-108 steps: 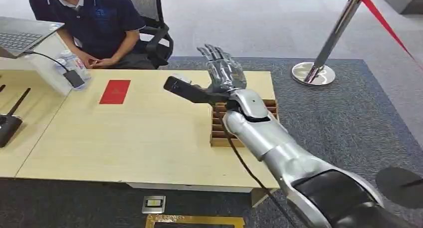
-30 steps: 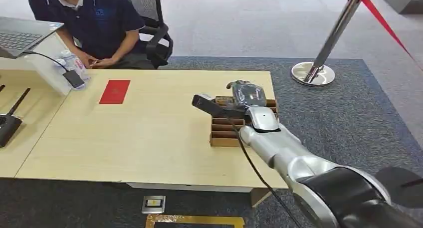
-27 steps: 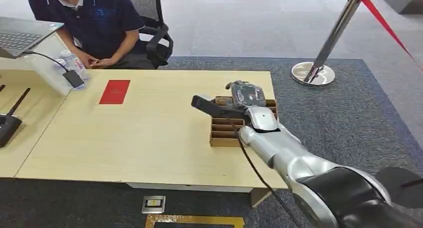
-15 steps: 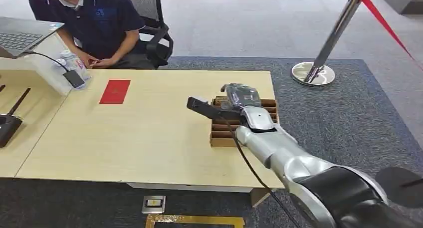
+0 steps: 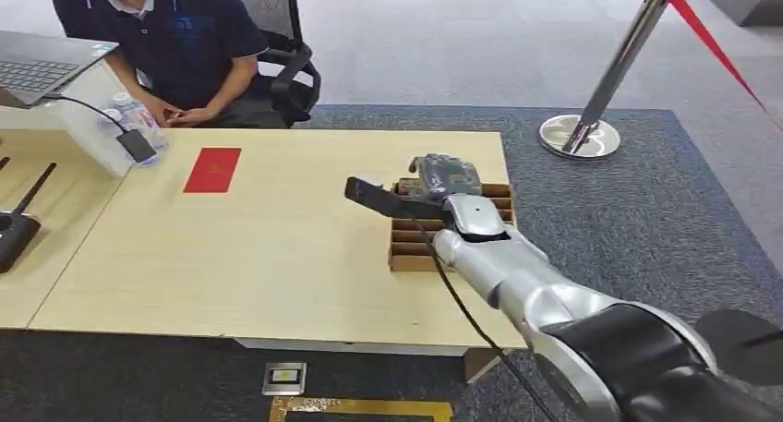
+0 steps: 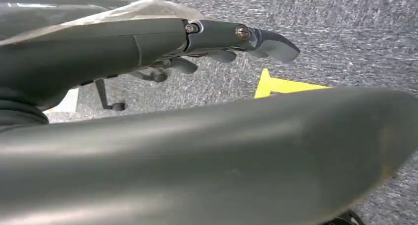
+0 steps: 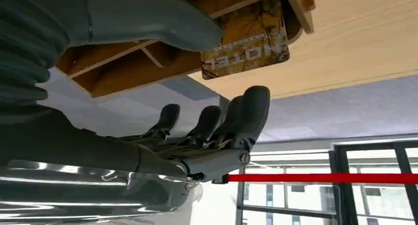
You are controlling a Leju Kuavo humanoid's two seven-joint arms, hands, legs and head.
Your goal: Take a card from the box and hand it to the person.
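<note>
A slotted wooden box point(image 5: 406, 248) stands at the right end of the light table point(image 5: 258, 256). My right hand point(image 5: 443, 177) hangs over its far rows, fingers curled down, dark wrist camera pointing left. In the right wrist view a yellow-brown card printed HOTEL point(image 7: 246, 43) sticks out of the box point(image 7: 128, 62), between the thumb point(image 7: 148, 18) and the fingers point(image 7: 251, 107). The thumb lies at the card's corner; the fingers stay apart from it. The person point(image 5: 175, 34) sits at the far left with both hands resting at the table edge. My left hand point(image 6: 222, 38) hangs over the carpet, holding nothing.
A red envelope point(image 5: 212, 170) lies flat on the table in front of the person. A laptop point(image 5: 37, 66), a water bottle point(image 5: 138, 117) and a black device point(image 5: 14, 233) sit at the left. A chrome stanchion point(image 5: 582, 131) with red rope stands on the carpet beyond the table.
My right hand came down from a raised, fingers-up pose onto the box. Over the last second it has shifted slightly left over the box.
</note>
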